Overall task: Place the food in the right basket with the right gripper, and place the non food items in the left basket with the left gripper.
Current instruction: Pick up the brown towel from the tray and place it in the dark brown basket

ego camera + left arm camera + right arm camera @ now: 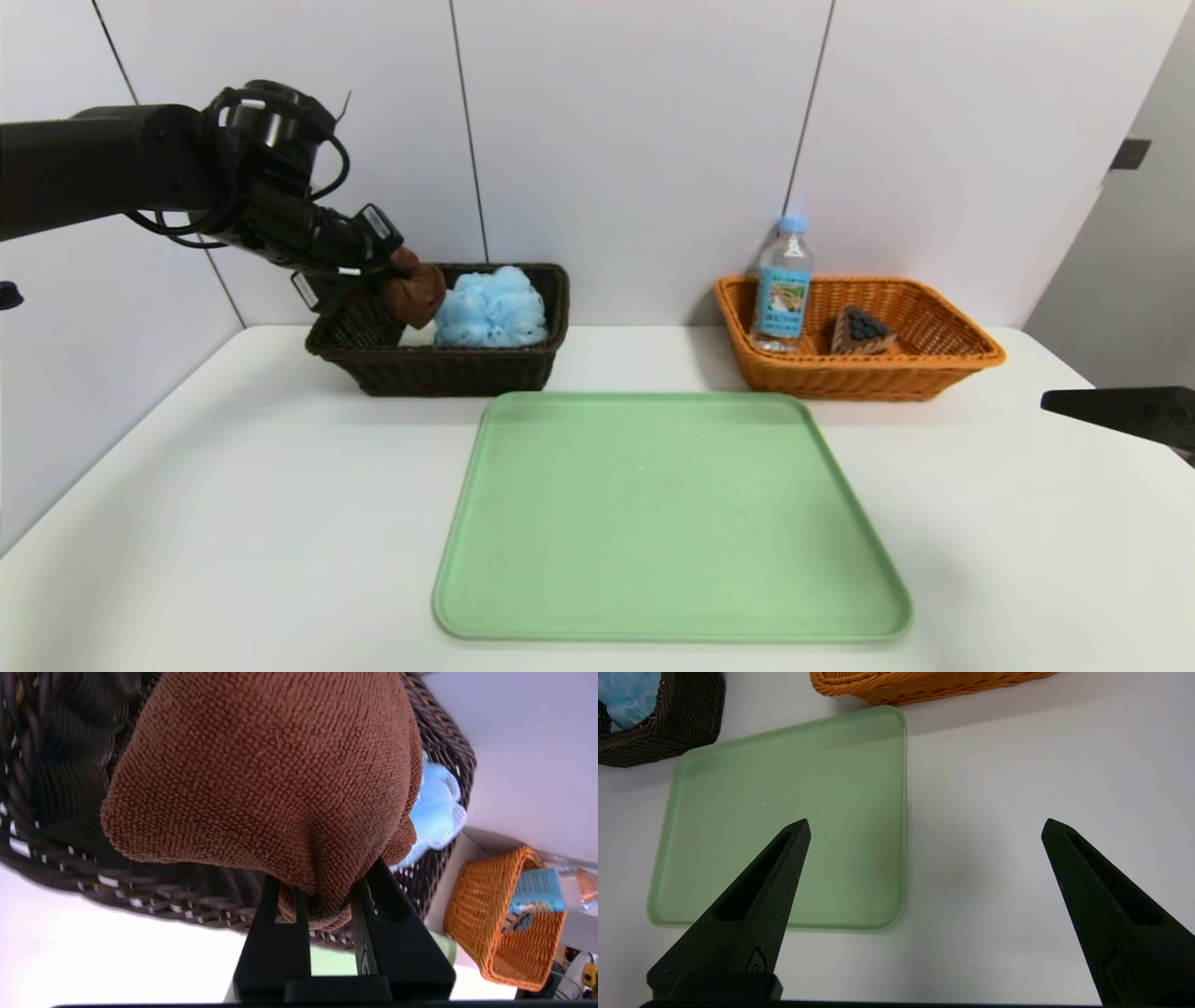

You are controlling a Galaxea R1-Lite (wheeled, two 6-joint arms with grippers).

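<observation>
- I have the left gripper (322, 905) clenched on the brown towel (415, 291), hanging over the dark basket (439, 371) beside the blue pouf (492, 306).
- Next, I judge: lower slightly, release inside.
- My right gripper (924, 828) idles, splayed, near the green tray (667, 513).
- Bottle (782, 289) and cake (861, 330) sit in the orange basket (864, 378).
- Soap: mostly hidden behind the towel.

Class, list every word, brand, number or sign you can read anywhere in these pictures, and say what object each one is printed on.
None can be read.
Water bottle label: print and a picture show on its light-blue label in the head view, too small and blurred to read.
Right gripper fingers: a small embossed mark near each base, not legible.
Baskets, tray, towel: no lettering visible.
</observation>
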